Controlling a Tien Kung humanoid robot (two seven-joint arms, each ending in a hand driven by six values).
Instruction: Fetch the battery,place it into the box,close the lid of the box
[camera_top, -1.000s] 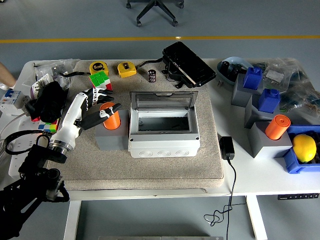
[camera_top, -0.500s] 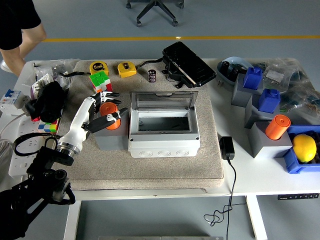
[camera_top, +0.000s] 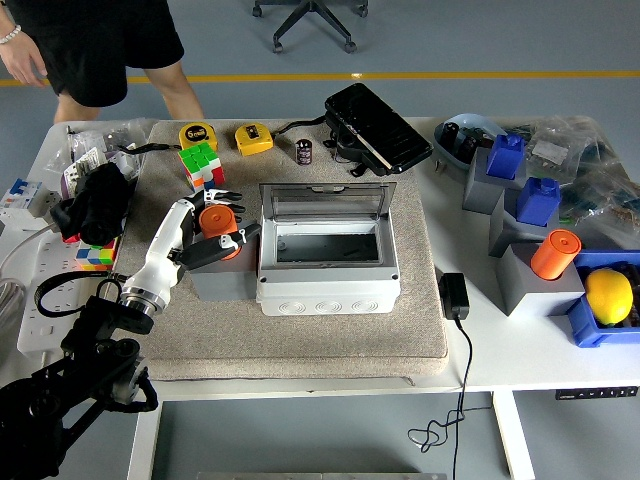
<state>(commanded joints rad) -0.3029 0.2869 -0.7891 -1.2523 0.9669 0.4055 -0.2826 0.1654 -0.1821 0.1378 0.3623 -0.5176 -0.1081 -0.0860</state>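
An orange cylindrical battery (camera_top: 214, 221) stands in a grey holder block (camera_top: 220, 276) on the beige mat, just left of the white box (camera_top: 328, 283). The box's clear lid (camera_top: 326, 201) stands open at the back and the inside looks empty. My left hand (camera_top: 227, 220) reaches in from the lower left. Its fingers (camera_top: 226, 197) pass behind the battery, its thumb (camera_top: 240, 238) lies in front, and they close on it. The battery still sits in the holder.
A Rubik's cube (camera_top: 200, 162), tape measures (camera_top: 253, 138), a small black cylinder (camera_top: 304, 151) and a black case (camera_top: 375, 127) lie behind the box. A second orange cylinder (camera_top: 555, 253), blue blocks and a lemon bin (camera_top: 607, 300) are at the right. A person (camera_top: 95, 45) stands at the far left.
My left hand has moved right and down, and its fingers have drawn in around the orange battery. A person has walked into view at the top left.
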